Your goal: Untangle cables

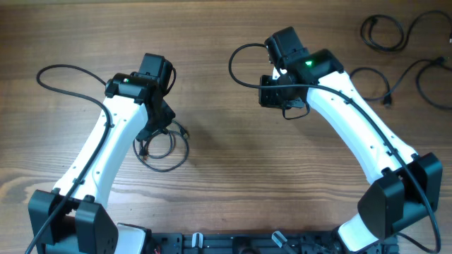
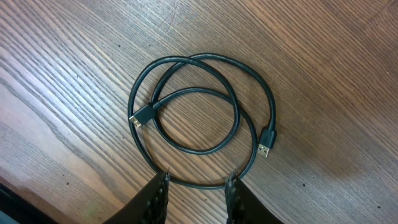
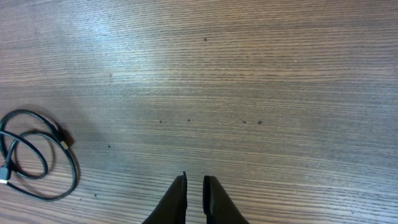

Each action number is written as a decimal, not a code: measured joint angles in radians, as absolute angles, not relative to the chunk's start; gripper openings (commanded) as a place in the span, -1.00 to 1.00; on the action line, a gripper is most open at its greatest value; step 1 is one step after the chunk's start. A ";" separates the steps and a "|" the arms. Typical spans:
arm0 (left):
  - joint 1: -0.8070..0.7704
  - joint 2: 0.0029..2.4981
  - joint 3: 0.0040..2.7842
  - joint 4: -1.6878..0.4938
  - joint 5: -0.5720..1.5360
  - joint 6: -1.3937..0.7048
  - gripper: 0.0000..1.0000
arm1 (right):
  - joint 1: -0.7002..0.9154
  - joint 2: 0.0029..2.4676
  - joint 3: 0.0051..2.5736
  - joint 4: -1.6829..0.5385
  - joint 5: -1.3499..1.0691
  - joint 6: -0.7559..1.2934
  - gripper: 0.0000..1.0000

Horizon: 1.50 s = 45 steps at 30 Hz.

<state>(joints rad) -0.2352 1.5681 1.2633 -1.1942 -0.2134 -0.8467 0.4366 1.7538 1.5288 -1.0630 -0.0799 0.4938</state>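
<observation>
Left arm: the left gripper (image 2: 195,188) hangs directly over the near edge of the coiled cable (image 2: 205,57). Its jaws stand apart with bare wood between them and nothing clamped.

The coil lies just ahead of the fingertips (image 2: 163,186), on the table (image 1: 226,42). It is two overlapping loops, roughly round, with no strong long axis.

Key relation: the nearest arc runs from one finger across to the other, so it lies along the closing line and not through the gap. My judgement is that pinching as it stands would catch the strand lengthwise, and a wrist turn or a reach further in may serve better.

Both plugs (image 2: 267,138) lie free on opposite sides of the coil. The left wrist view shows this most clearly. In the overhead view the arm covers part of the coil and the crossings do not resolve.

Right arm: the right gripper (image 3: 194,186) is over bare table. Its jaws are nearly together with a thin slit between them, holding nothing. It is well apart from the coil, so the left arm is plainly nearer.

Far right: only the overhead view shows the other cables (image 1: 387,102), lying loose and separate near the table's corner.
</observation>
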 measured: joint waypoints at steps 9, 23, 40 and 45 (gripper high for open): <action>-0.044 1.589 1.263 -1.232 -0.272 -0.801 0.28 | 0.437 1.754 1.488 -1.031 -0.210 0.413 0.14; -0.017 1.843 1.248 -0.971 -0.153 -0.433 1.00 | 0.437 1.757 1.481 -0.986 -0.278 0.339 0.26; -0.017 1.843 1.201 -0.878 0.040 -0.902 0.52 | 0.437 1.757 1.481 -0.956 -0.281 0.334 0.27; -0.017 1.844 1.148 -0.825 0.056 -1.034 0.01 | 0.437 1.757 1.481 -0.957 -0.281 0.334 0.26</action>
<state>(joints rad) -0.0174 1.8442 1.1481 -0.8253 0.0555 -1.0340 0.4366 1.7569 1.4815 -0.9565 -0.2806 0.3340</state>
